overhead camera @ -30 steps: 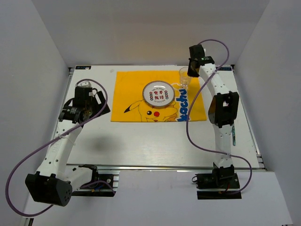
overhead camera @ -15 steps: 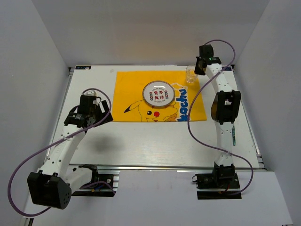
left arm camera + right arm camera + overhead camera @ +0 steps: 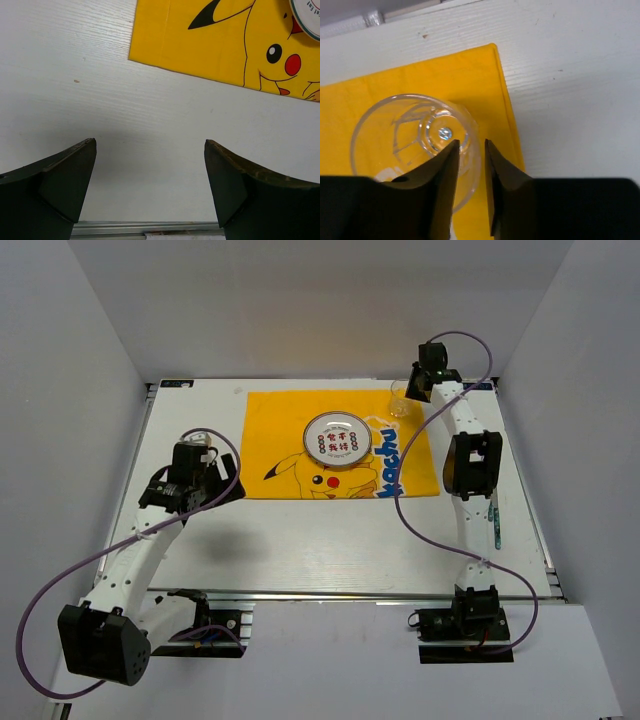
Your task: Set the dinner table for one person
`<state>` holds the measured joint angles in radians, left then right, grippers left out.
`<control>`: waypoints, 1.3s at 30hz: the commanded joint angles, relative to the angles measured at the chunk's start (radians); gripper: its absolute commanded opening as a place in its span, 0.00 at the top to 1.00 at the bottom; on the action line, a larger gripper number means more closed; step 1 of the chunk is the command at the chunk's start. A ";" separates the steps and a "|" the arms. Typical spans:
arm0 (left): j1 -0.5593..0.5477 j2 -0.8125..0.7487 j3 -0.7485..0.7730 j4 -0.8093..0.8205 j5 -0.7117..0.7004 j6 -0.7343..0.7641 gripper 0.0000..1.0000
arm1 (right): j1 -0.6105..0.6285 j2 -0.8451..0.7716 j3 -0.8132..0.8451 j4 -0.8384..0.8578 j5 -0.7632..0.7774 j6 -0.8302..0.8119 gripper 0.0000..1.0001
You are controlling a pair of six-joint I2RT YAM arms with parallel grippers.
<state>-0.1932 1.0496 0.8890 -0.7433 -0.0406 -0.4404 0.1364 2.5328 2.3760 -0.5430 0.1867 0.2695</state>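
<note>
The white dinner table [image 3: 300, 540] carries a yellow Pikachu mat [image 3: 340, 445] with a round printed plate [image 3: 338, 440] on it. A clear glass [image 3: 400, 400] stands upright over the mat's far right corner. My right gripper [image 3: 418, 385] is opening around its rim. In the right wrist view the gripper [image 3: 471, 150] has one finger inside the glass [image 3: 410, 135] and one outside. I cannot tell if the glass touches the mat. My left gripper [image 3: 197, 475] is open and empty over bare table left of the mat. The left wrist view shows it [image 3: 150, 170] wide apart.
A thin blue object [image 3: 497, 525] lies on the table at the right, beside my right arm. The left wrist view shows the mat's near left corner [image 3: 200, 40], the plate's edge [image 3: 307, 15] and a metal rail [image 3: 145, 229] at the table edge.
My left gripper has moved toward the near side and stayed open. My right gripper has carried the glass a little to the right, toward the mat's far right corner.
</note>
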 commanded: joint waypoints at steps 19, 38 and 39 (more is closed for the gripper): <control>-0.005 -0.095 -0.035 0.038 -0.012 -0.004 0.02 | -0.199 -1.003 -1.015 0.198 -0.072 0.128 0.11; -0.077 -0.088 -0.035 0.036 0.010 0.009 0.02 | -0.526 -1.375 -1.669 0.087 0.108 0.272 0.11; -0.077 -0.085 -0.035 0.038 0.010 0.009 0.02 | -0.532 -1.367 -1.666 0.089 0.106 0.264 0.11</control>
<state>-0.2638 0.9833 0.8585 -0.7177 -0.0238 -0.4408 -0.3702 1.1591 0.6899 -0.4805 0.2436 0.5312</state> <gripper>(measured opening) 0.982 0.889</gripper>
